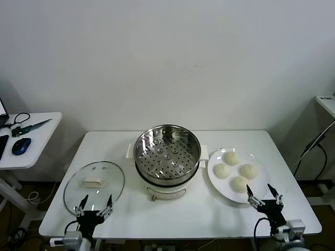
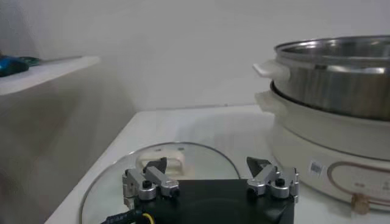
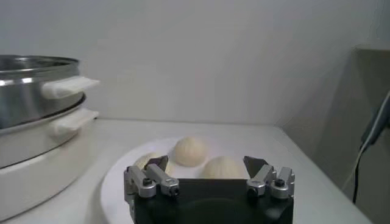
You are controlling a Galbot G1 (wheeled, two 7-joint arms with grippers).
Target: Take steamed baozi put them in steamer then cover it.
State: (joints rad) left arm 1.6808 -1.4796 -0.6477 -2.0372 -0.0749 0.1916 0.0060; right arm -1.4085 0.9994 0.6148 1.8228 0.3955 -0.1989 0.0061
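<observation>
Several pale baozi (image 1: 235,170) lie on a white plate (image 1: 257,190) at the table's right; three of them show in the right wrist view (image 3: 191,150). The steamer (image 1: 167,149), a shiny steel pot with a perforated tray on a cream base, stands at the table's middle and holds nothing. It shows in the left wrist view (image 2: 332,82) and the right wrist view (image 3: 30,91). Its glass lid (image 1: 94,186) lies flat on the table's left. My left gripper (image 1: 94,204) is open at the lid's near edge. My right gripper (image 1: 265,194) is open at the plate's near edge.
A side table (image 1: 26,138) at the far left carries a blue mouse (image 1: 21,146) and scissors. A white side table with a hanging cable stands at the right. The white table (image 1: 209,217) has bare surface in front of the steamer.
</observation>
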